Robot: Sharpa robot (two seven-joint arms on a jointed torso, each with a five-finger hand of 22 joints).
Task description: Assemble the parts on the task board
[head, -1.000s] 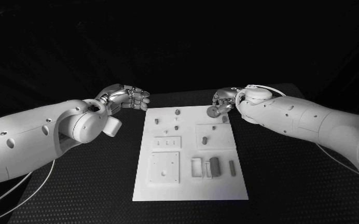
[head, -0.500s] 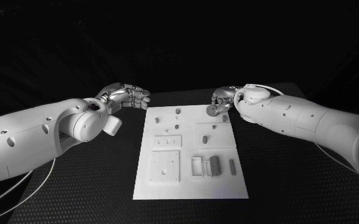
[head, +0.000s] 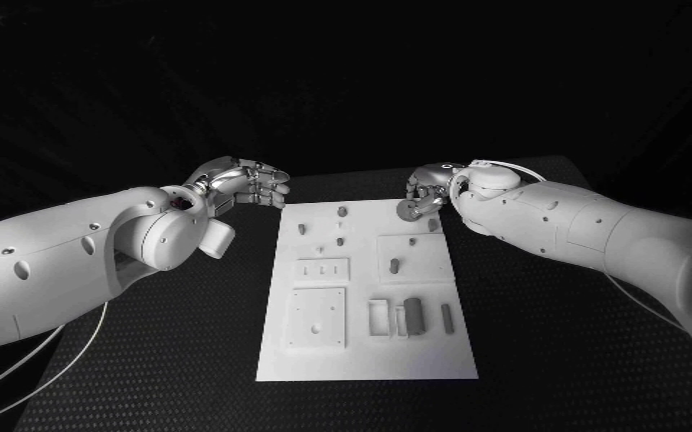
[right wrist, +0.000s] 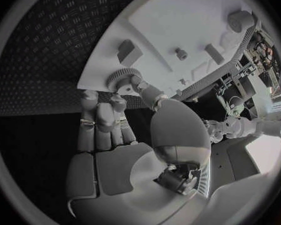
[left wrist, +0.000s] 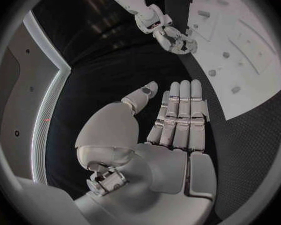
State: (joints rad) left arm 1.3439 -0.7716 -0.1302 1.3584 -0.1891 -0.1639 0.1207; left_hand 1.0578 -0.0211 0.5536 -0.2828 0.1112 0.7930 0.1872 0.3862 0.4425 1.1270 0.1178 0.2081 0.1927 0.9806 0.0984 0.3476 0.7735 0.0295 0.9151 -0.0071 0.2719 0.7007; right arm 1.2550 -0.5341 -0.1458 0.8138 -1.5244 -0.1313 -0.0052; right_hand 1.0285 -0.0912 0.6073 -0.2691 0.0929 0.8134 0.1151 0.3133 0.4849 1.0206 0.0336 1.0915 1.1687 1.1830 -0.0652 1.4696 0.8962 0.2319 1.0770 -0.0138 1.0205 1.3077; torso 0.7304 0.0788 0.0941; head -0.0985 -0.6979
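Black textured table [head: 548, 352], dark backdrop behind; we list the contents as follows.

Item 1: white rectangular task board [head: 368, 297], lying flat at the table's middle, long axis running away from the robot. We see on it several small grey parts: short pegs [head: 343, 213] standing near the far end, a raised plate with two grey pegs on it at the right, a small panel with 3 slits [head: 323, 269] at the left, a larger square plate [head: 317, 320] at the near left, and upright grey blocks [head: 414, 315] at the near right.

Item 2: right silver many-fingered hand [head: 427, 190], at the board's far right corner. We see its thumb and fingers closed on a small grey toothed wheel [head: 411, 210]; the right wrist view shows the same wheel [right wrist: 121, 78] pinched at the fingertips, at the board's edge [right wrist: 100, 70]. We cannot tell whether the wheel touches the board.

Item 3: left silver many-fingered hand [head: 248, 184], over bare table just beyond the board's far left corner, apart from it. In the left wrist view we see this hand [left wrist: 172, 130] with fingers straight and side by side, thumb set off from them, holding nothing.
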